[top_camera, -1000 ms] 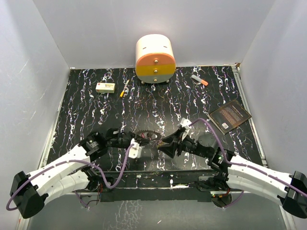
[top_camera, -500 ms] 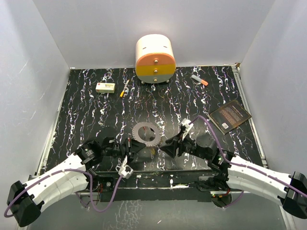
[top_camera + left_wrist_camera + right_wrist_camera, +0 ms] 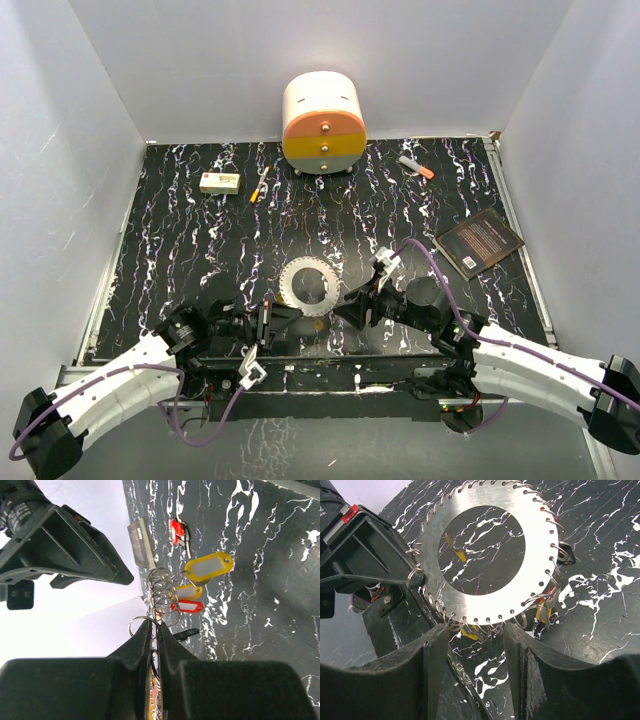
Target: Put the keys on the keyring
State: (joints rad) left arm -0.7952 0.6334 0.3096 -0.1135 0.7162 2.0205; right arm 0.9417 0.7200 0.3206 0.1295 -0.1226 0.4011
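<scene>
Fingers [image 3: 131,652] of the left gripper [image 3: 155,626] clamp the rim of the large flat silver metal keyring [image 3: 480,607], steadying it between both arms; the right gripper [image 3: 476,627] gapes empty just beside it, likely to thread small yellow-tagged keys [image 3: 209,567].

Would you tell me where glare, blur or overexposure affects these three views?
Top external: even light, sharp, though the keyring is small. Left wrist: the wall behind is washed out white; the yellow-tagged keys are crisp. Right wrist: the keyring glares bright, and the right tool at the bottom is dark and soft.
</scene>
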